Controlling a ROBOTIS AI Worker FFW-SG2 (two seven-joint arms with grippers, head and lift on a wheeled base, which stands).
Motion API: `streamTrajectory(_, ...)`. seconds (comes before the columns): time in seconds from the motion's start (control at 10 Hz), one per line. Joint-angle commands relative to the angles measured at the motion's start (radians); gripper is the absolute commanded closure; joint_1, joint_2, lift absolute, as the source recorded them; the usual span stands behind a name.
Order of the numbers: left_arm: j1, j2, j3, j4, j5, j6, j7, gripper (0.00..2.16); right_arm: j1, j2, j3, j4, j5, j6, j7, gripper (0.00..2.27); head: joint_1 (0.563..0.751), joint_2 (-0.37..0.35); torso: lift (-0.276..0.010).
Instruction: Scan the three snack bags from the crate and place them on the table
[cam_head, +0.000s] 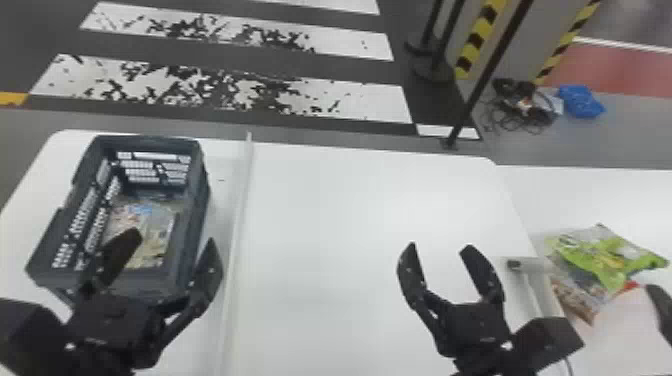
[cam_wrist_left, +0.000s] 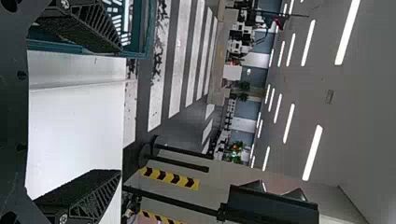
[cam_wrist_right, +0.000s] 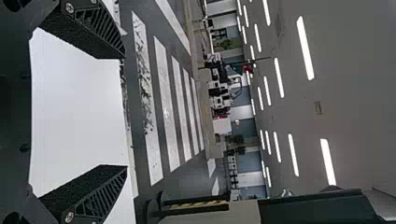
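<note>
I am judging the step in hand to be the start of the last bag's turn: one bag (cam_head: 152, 225) is lying in the crate (cam_head: 205, 195) at the left of the head view, and what look like the other two are resting at the right of the frame. The scan is apparently yet to come.

My left hand (cam_head: 172, 240) is hanging at the crate's near end, lower left in the frame, fingers spread wide and holding nothing; one finger is partly covering the bag from sight. My right hand (cam_head: 440, 248) is waiting over the counter (cam_head: 350, 215), right of centre in the lower half, also well open and empty.

The next move, I think, is calling for my left hand to be going down inside the crate walls, closing on a slack fold and lifting the bag clear of the rim for scanning. A finger could be catching on the rim.

The bag is lying low on the crate's floor, tan and pale, with a blue patch towards the far end and a faint shine. I am expecting it to be soft and slippery. At the right of the frame, a bright green bag (cam_head: 595, 250) is lying crumpled partly over a brownish bag (cam_head: 580, 297), whose print I am not making out.
</note>
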Motion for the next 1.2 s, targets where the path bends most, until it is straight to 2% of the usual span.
streamTrajectory(0.0,-0.015,-0.002,0.038,-0.061,0.000,0.115,-0.016,0.18,0.006,-0.004,-0.009,-0.035,0.001,0.069,0.007,0.10,0.695,-0.111,-0.036)
streamTrajectory(0.1,-0.061,-0.005,0.084,-0.102,0.026,0.256,-0.030,0.23,0.016,-0.004,-0.027,-0.053,-0.028,0.102,0.026,0.10,0.695,-0.104,-0.036)
streamTrajectory(0.3,-0.184,-0.004,0.224,-0.112,0.144,0.517,-0.043,0.19,0.024,-0.004,-0.035,-0.033,-0.042,0.102,0.059,0.10,0.695,-0.063,-0.036)
streamTrajectory(0.4,-0.241,-0.007,0.293,-0.108,0.182,0.658,-0.031,0.19,0.012,-0.005,-0.033,-0.016,-0.034,0.105,0.064,0.10,0.695,-0.023,-0.036)
streamTrajectory(0.5,-0.301,-0.008,0.333,-0.112,0.188,0.848,0.016,0.19,-0.011,-0.017,-0.030,-0.002,-0.042,0.170,0.084,0.10,0.695,0.023,-0.036)
streamTrajectory(0.6,-0.360,-0.007,0.365,-0.107,0.198,0.943,0.026,0.19,-0.017,-0.027,-0.030,0.014,-0.044,0.179,0.096,0.10,0.695,0.076,-0.036)
streamTrajectory(0.7,-0.426,-0.004,0.373,-0.085,0.198,1.029,0.024,0.19,-0.017,-0.028,-0.032,0.027,-0.047,0.179,0.105,0.10,0.695,0.096,-0.036)
streamTrajectory(0.8,-0.482,-0.004,0.373,-0.047,0.198,1.075,0.026,0.19,-0.017,-0.031,-0.033,0.030,-0.051,0.179,0.108,0.10,0.695,0.115,-0.036)
streamTrajectory(0.9,-0.548,-0.004,0.361,0.002,0.188,1.115,0.036,0.19,-0.019,-0.034,-0.032,0.030,-0.053,0.179,0.118,0.10,0.695,0.118,-0.036)
streamTrajectory(1.1,-0.696,0.000,0.325,0.160,0.164,1.198,0.050,0.19,-0.017,-0.047,-0.033,0.036,-0.068,0.167,0.121,0.10,0.695,0.121,-0.036)
